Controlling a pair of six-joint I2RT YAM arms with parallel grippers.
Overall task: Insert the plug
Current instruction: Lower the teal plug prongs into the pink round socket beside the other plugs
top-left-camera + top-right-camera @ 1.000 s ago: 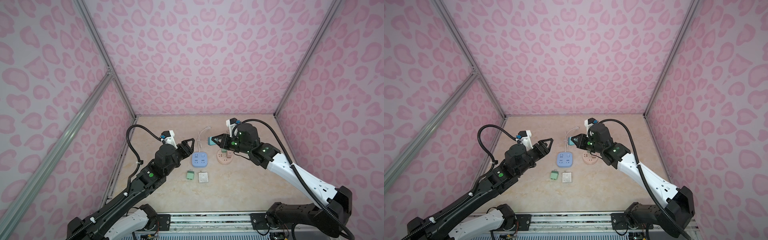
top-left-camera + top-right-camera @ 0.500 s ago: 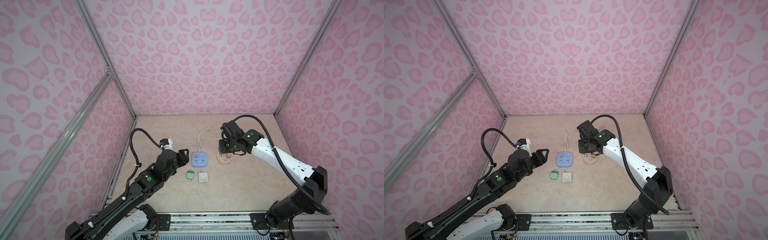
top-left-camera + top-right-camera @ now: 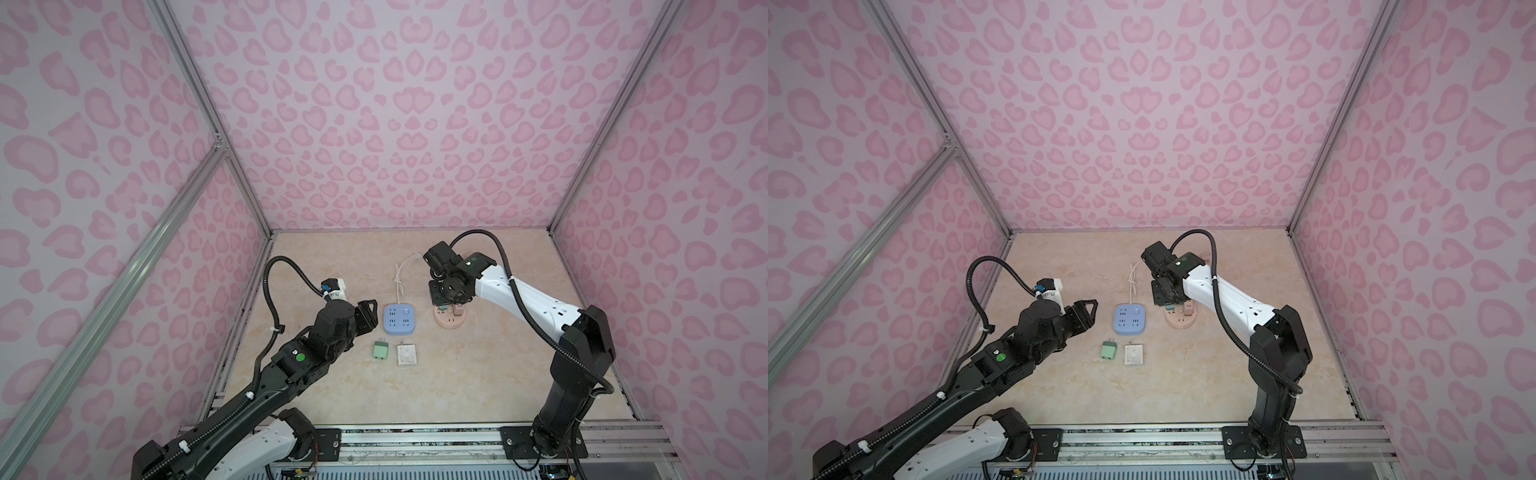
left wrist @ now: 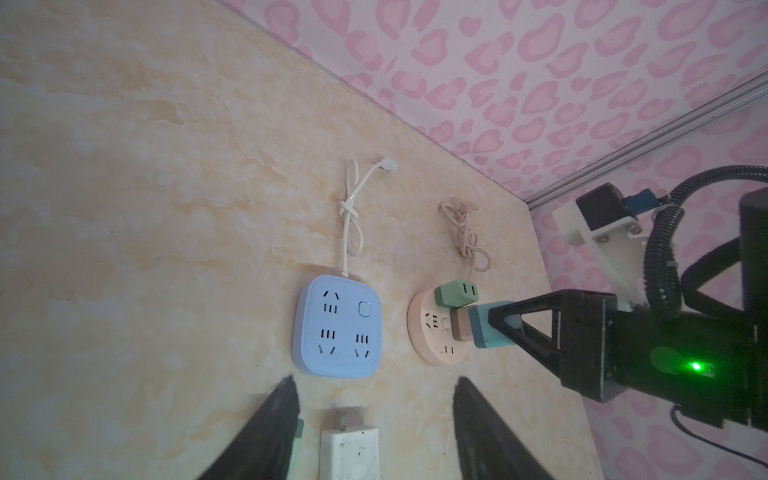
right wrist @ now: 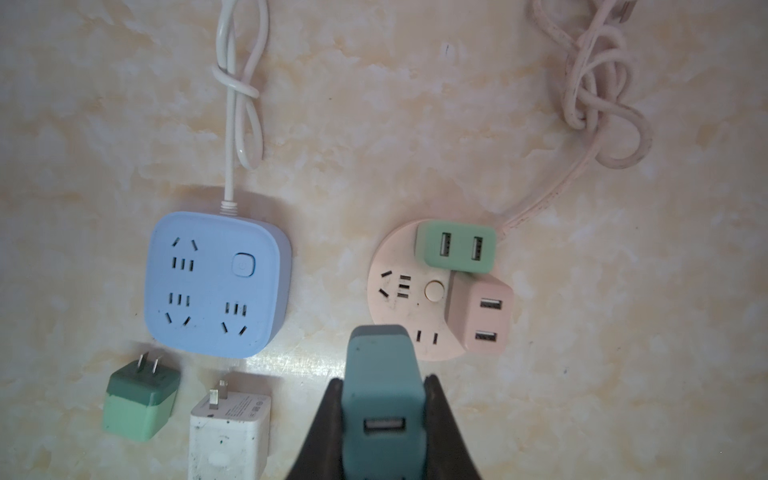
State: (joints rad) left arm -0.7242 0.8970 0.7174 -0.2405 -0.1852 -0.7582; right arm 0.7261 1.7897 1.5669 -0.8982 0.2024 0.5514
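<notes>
One teal plug (image 5: 380, 361) is clamped between the shut jaws of the right gripper (image 5: 383, 384). Its USB port (image 5: 384, 424) faces back along the gripper and its long axis points away from it, down toward the table (image 5: 415, 124). The prongs are hidden on the far end. Beneath lies the round pink socket (image 5: 392, 257), and in the right wrist view the plug's far end covers that socket's near rim. Two positions on it are occupied, by a green adapter (image 5: 456, 248) and a pink adapter (image 5: 482, 318), both seated. The nearest free opening is a two-slot outlet (image 5: 427, 337), just beside the plug's tip on the pink adapter's side. Another free outlet group (image 5: 395, 286) sits across the centre button (image 5: 434, 290). Judgement: the coming move turns on a slight sideways shift toward the two-slot outlet, then a straight push along the plug's own axis. Clearance to the pink adapter looks tight. Whether the prongs line up with the slots cannot be told, but the plug is still some way above the socket. A blue square socket (image 5: 216, 286) lies beside, all outlets free, with a loose green plug (image 5: 141, 401) and a white plug (image 5: 228, 432) near it on the table. The left gripper (image 4: 374, 386) hangs near the blue square socket with jaws apart, holding nothing. The right arm is plainly nearer the work.
</notes>
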